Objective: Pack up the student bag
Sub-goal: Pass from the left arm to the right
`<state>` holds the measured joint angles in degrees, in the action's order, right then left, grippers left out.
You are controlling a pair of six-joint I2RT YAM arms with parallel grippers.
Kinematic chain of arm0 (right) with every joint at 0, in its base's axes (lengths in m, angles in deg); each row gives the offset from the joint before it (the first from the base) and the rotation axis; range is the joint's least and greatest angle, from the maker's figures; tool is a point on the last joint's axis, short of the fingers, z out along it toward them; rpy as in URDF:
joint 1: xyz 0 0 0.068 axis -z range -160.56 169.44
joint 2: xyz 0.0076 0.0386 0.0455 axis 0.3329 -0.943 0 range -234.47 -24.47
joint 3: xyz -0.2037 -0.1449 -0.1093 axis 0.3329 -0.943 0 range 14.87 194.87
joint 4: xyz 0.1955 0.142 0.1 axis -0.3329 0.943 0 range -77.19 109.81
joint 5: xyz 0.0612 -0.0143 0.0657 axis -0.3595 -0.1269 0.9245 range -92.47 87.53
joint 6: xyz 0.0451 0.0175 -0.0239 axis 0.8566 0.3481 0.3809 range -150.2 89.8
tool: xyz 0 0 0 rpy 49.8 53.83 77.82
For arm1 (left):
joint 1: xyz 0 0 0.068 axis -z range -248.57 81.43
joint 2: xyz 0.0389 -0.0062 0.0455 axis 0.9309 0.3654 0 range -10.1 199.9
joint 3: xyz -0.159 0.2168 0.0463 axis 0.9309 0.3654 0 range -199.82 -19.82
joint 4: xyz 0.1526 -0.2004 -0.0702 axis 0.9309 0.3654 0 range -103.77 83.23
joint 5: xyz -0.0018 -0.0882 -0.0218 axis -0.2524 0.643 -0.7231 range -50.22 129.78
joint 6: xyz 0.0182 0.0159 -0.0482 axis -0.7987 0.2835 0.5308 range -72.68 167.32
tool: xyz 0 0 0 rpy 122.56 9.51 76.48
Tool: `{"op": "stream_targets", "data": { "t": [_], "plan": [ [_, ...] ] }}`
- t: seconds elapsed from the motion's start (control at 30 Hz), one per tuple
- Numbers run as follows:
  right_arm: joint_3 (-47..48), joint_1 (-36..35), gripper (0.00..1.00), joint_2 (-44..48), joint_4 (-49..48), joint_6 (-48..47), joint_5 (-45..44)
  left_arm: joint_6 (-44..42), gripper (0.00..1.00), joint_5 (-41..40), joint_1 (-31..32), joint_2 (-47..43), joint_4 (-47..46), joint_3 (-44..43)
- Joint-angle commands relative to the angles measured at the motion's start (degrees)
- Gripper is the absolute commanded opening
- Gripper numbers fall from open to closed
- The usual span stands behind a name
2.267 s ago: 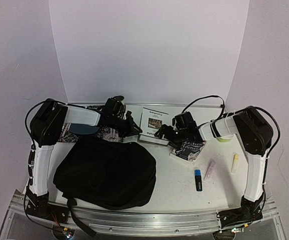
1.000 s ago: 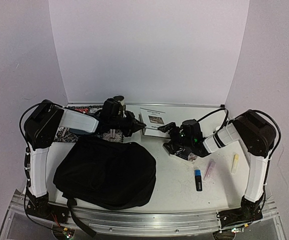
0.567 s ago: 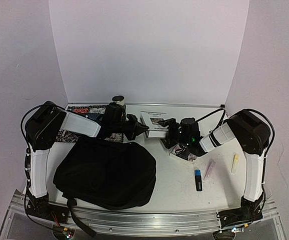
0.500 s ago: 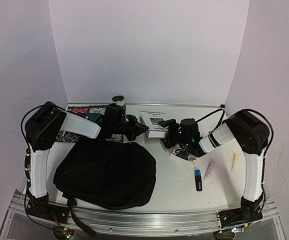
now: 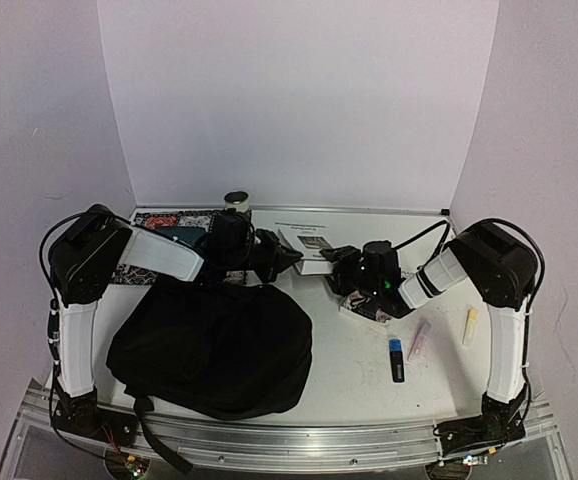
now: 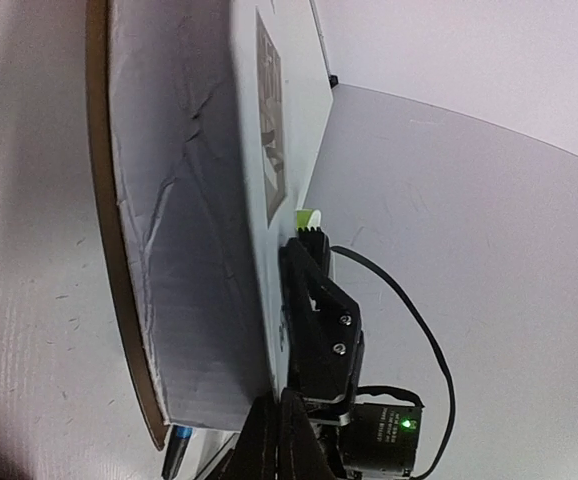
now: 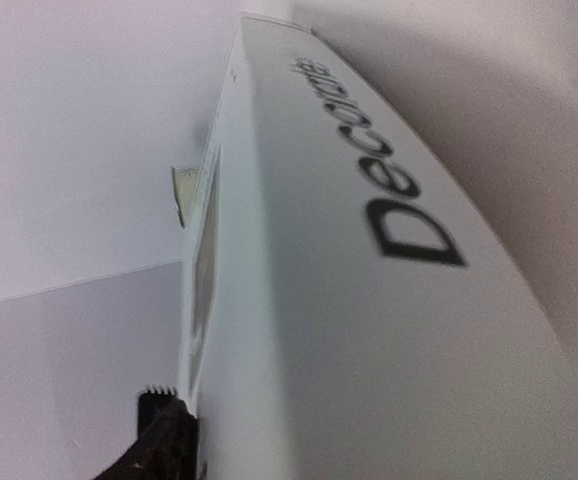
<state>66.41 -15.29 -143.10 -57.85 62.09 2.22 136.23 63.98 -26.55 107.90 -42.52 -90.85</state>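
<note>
A: Claws first: what do we see?

B: The left claw (image 5: 287,258) is closed, with its tip at the left end of the white box (image 5: 309,247). The right claw (image 5: 337,268) straddles the box's right end. From the left wrist we see one finger (image 6: 314,300) lying flat on the printed face. We cannot tell whether it clamps.

A: And the student bag (image 5: 209,345)?

B: It lies slumped on the surface (image 5: 359,385) by the left arm, on the near side of the left claw. The box sits beyond the bag's far right corner.
</note>
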Motion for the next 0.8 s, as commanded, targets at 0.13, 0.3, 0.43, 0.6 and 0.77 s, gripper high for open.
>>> {"op": "stream_targets", "data": {
  "t": [0.13,0.3,0.43,0.6,0.77],
  "plan": [
    [-1.94,-0.35,0.43,1.94,-14.78,-1.22,0.47,-1.44,0.17,2.61,2.46,-7.07,-2.01,4.19],
    [-4.28,-0.35,0.37,3.83,-15.73,-3.08,1.18,-5.04,0.37,2.37,2.45,-10.83,-1.87,6.67],
    [-6.72,-0.34,0.36,6.20,-16.05,-4.33,1.23,-8.53,0.50,1.91,2.46,-14.24,-1.20,9.69],
    [-9.82,-0.34,0.36,9.36,-16.23,-5.79,1.41,-14.69,0.56,1.33,2.44,-18.85,4.86,12.58],
    [-13.00,-0.33,0.36,13.32,-16.20,-7.58,1.96,-29.09,0.60,-7.14,3.29,-24.39,26.60,8.61]
  ]
}}
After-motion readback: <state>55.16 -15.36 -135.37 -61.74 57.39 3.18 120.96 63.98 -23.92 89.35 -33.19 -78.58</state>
